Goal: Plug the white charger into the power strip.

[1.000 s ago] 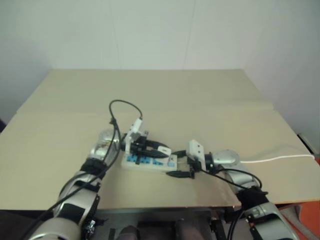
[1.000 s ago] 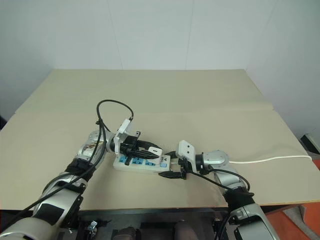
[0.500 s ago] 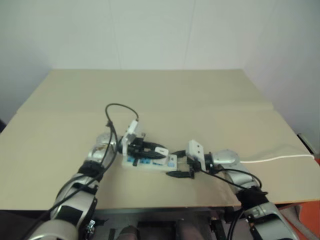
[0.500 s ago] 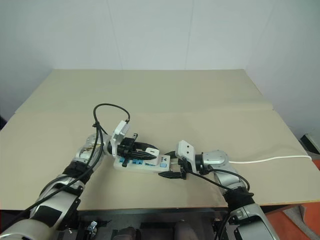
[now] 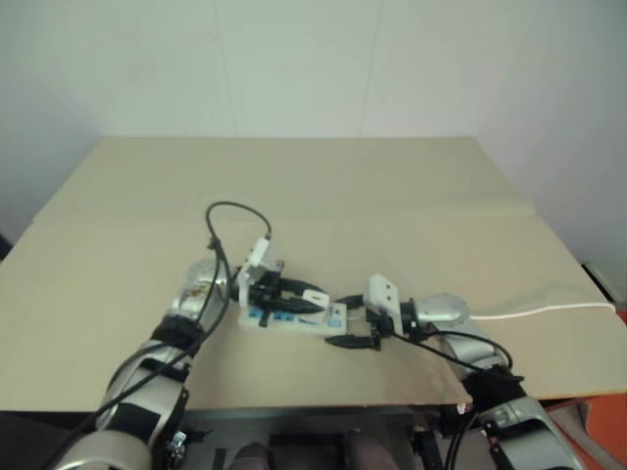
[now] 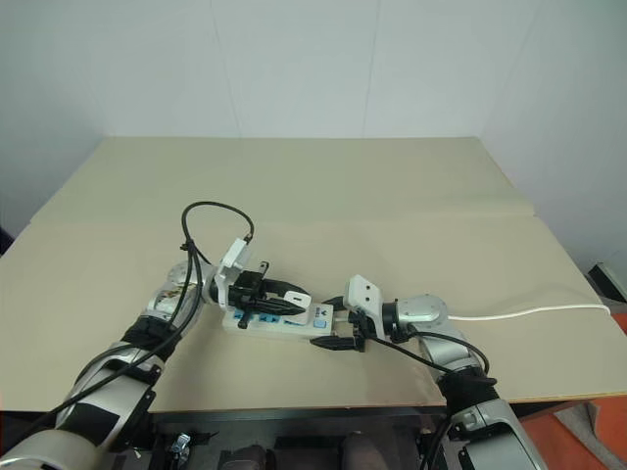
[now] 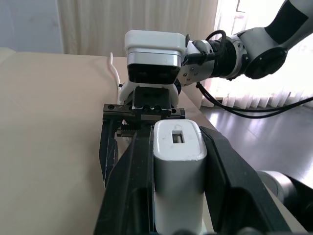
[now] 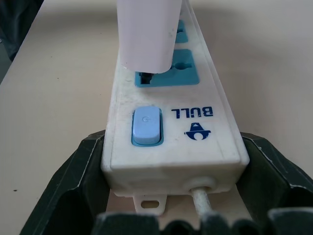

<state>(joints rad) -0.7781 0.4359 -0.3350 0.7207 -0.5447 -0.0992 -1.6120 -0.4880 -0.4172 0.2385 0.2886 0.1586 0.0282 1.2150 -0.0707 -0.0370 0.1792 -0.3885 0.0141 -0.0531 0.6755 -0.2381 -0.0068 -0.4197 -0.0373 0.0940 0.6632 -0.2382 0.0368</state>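
Note:
The white charger (image 7: 178,161) is clamped in my left gripper (image 6: 299,297), which is shut on it and points level toward the right. It sits just over the blue socket nearest the switch (image 8: 145,126) of the power strip (image 6: 279,321), its underside still a little above that socket. The strip lies flat near the table's front edge. My right gripper (image 6: 331,323) is shut on the strip's switch end, with one black finger (image 8: 83,176) on each long side. The two further sockets are partly hidden by my left gripper.
The strip's thin white cord (image 6: 529,313) runs right toward the table's edge. A black cable loop (image 6: 211,220) arches over my left wrist. The tan table (image 6: 343,186) stretches away behind both arms.

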